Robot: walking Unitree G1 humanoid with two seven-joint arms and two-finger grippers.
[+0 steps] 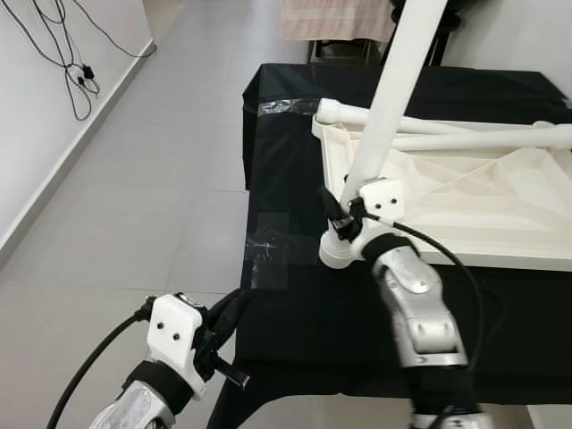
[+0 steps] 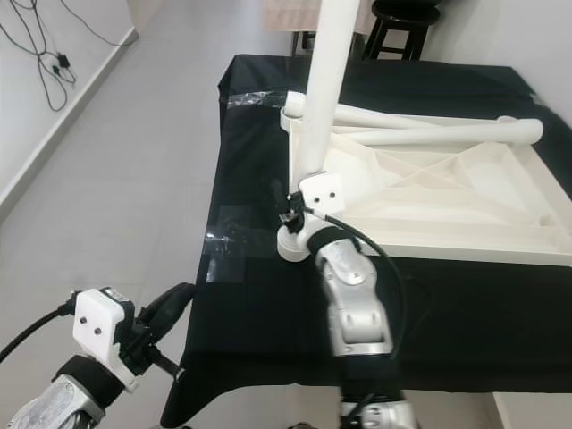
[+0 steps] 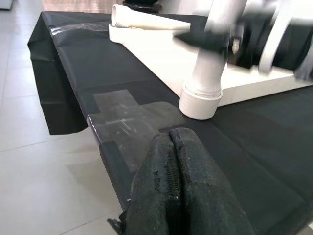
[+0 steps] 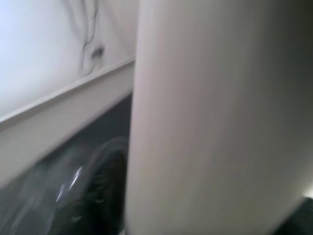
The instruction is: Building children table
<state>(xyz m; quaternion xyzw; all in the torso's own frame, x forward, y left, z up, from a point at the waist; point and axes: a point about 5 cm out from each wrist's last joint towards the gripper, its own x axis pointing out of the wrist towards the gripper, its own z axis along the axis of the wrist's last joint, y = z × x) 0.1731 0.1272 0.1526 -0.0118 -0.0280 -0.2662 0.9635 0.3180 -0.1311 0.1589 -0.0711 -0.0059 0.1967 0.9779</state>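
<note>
Left hand [image 1: 234,308] hovers at the near left corner of the table [image 1: 295,313], its black fingers [image 3: 181,186] pressed together with nothing between them. Right hand [image 1: 344,213], a little farther in, grips the white table leg [image 1: 393,98] low on its shaft, fingers closed around it. That leg stands upright but tilted, its lower end in the round socket at the near left corner of the white tabletop [image 1: 465,201], which lies upside down with its ribbed underside showing. Clear tape patches [image 1: 268,250] shine on the cloth left of the socket. Two more white legs [image 1: 447,138] lie across the tabletop's far part. Grey floor tiles [image 1: 152,179] run along the left to a white wall [image 1: 36,107] with dangling black cables [image 1: 71,63]. A dark stool [image 2: 398,22] stands beyond the table.
</note>
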